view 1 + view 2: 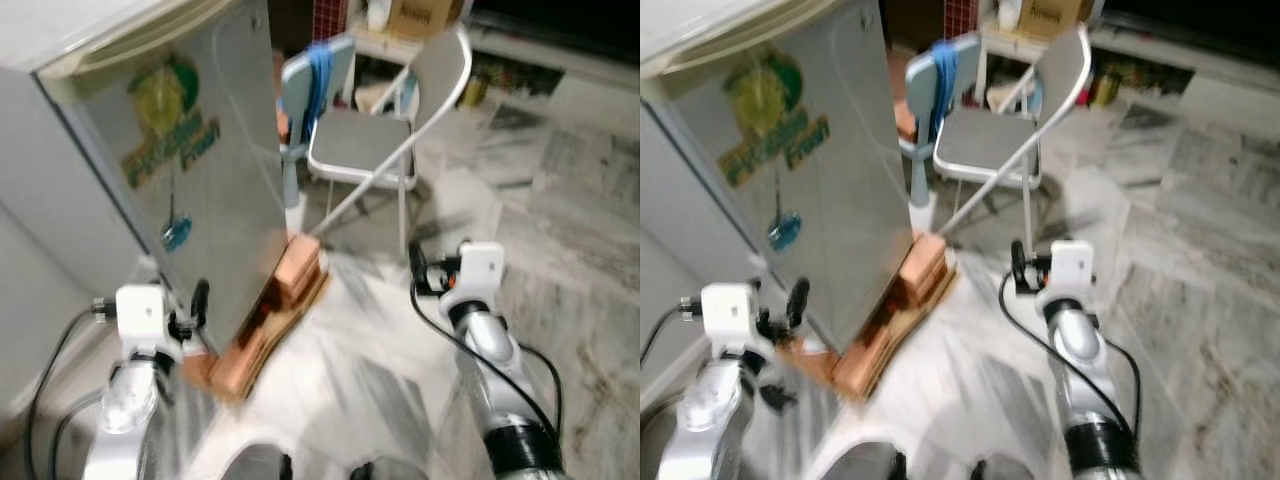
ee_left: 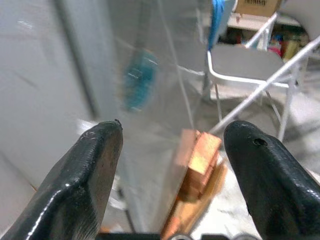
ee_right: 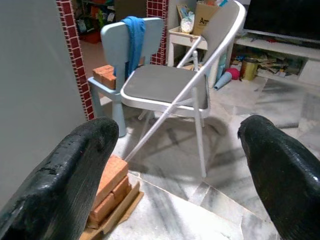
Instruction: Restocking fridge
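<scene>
The grey metal fridge (image 1: 190, 170) with a green sticker stands at ten o'clock, its door closed, raised on orange bricks (image 1: 298, 268) and a wooden board. The left pincer (image 2: 170, 150), fingers spread and empty, hangs just before its side. The right pincer (image 3: 180, 165), also spread and empty, sits at three o'clock. At twelve o'clock stand a grey folding chair (image 1: 365, 150) and a pale blue plastic chair (image 3: 117, 45) draped with a blue cloth (image 3: 134, 35).

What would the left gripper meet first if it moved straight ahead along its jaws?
Probably the grey fridge side: the left gripper, jaws open and empty, points at it, just above the stacked orange bricks. Depth is blurred, so this is uncertain.
</scene>
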